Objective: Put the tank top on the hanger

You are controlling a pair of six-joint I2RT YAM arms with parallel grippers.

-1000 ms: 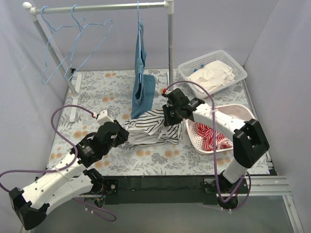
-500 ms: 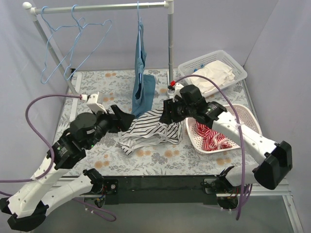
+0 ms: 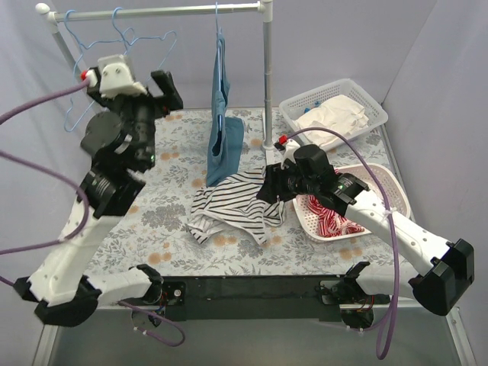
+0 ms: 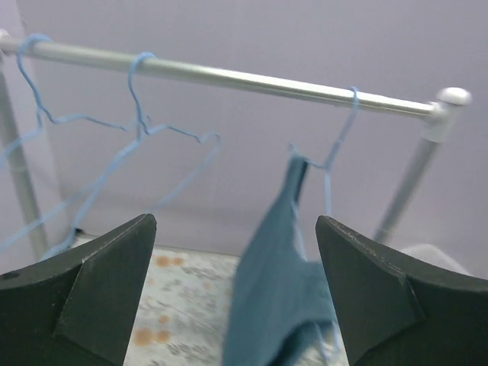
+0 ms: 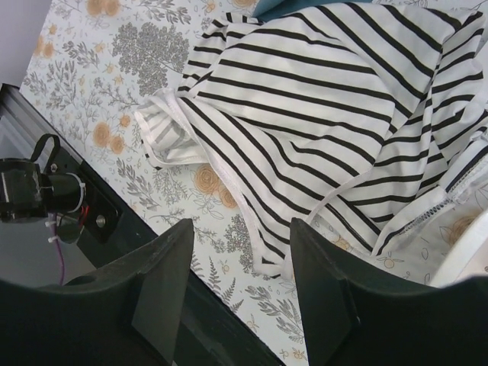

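The tank top (image 3: 232, 206) is showing white with thin black stripes, the hanger (image 4: 138, 103) is looking light blue, and the bench (image 3: 183, 152) is showing grey-and-orange flowers.

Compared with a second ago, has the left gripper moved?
Yes. The left gripper lifted away from the tank top and swung up and back to the hangers at the left end of the rail.
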